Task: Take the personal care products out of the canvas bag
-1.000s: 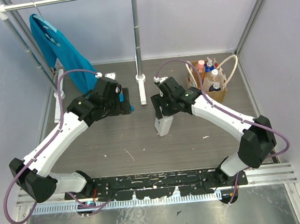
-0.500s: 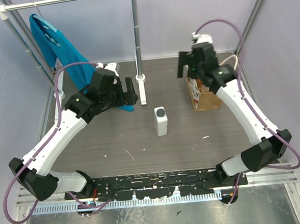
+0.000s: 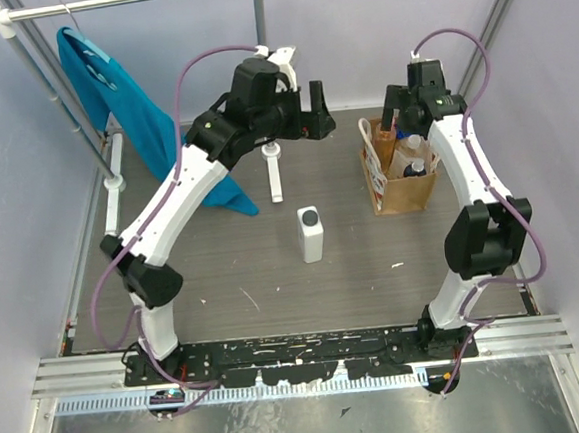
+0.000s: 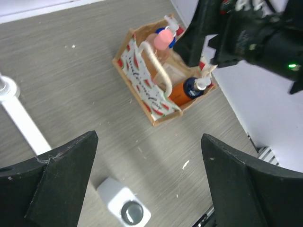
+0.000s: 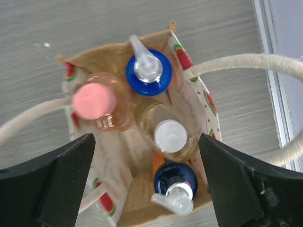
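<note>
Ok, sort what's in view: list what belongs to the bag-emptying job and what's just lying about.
Job:
canvas bag
inside it: pink-capped bottle, blue-topped pump bottle, white-capped clear bottle, orange pump bottle
white bottle, already standing outside on the table

Lying about:
teal garment
metal rack

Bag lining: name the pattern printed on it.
The bag lining is white with red-and-green watermelon slices. It shows best in the left wrist view.

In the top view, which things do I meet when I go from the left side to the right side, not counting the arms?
teal garment → rack post → white bottle → canvas bag
</note>
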### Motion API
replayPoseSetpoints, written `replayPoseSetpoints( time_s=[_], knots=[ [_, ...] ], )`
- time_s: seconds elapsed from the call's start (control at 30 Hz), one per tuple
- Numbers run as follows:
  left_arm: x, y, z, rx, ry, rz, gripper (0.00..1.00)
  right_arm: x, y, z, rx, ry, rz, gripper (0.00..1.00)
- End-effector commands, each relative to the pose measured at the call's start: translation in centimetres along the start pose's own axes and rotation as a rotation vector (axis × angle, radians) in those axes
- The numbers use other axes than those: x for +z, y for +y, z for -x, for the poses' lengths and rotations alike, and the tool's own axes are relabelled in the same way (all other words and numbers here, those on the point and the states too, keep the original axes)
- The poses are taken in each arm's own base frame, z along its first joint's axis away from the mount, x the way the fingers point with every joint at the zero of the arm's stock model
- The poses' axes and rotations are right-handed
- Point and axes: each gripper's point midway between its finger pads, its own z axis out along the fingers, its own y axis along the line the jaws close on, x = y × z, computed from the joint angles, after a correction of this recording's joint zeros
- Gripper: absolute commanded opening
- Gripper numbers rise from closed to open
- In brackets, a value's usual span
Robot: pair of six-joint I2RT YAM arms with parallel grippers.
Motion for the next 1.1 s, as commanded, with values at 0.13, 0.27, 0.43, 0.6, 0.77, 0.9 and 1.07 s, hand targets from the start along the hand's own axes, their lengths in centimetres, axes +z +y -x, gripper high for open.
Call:
replayPoseSetpoints(
  time_s=[0.13, 0.27, 0.43, 0.6, 0.77, 0.9, 1.07],
  knots=[
    [3.0, -2.8, 0.5, -0.028, 0.038, -0.119, 0.98, 3.2, -1.9, -0.4, -0.018, 0.022, 0.001, 0.96],
    [4.3, -3.0, -0.3, -0.045, 0.061, -0.141, 0.98, 4.9, -2.1, -2.4, -0.027, 0.084, 0.029, 0.96],
    [6.1, -3.8, -0.5, -0.078, 0.05, -0.167, 0.97, 6.8, -1.7, -5.4, -0.045, 0.179, 0.06, 0.94],
    [7.7, -5.1, -0.6, -0.086, 0.035, -0.18, 0.97, 7.7, -2.0, -7.2, -0.09, 0.22, 0.059, 0.94],
    [8.8, -5.4, -1.9, -0.101, 0.064, -0.198, 0.97, 7.7, -2.3, -8.5, -0.124, 0.267, 0.06, 0.87],
    [8.9, -5.8, -1.8, -0.11, 0.059, -0.213, 0.97, 7.5, -2.5, -8.7, -0.127, 0.281, 0.051, 0.6],
    [9.1, -5.8, -1.9, -0.125, 0.06, -0.214, 0.97, 5.8, -2.8, -6.6, -0.093, 0.214, 0.026, 0.35]
  ],
)
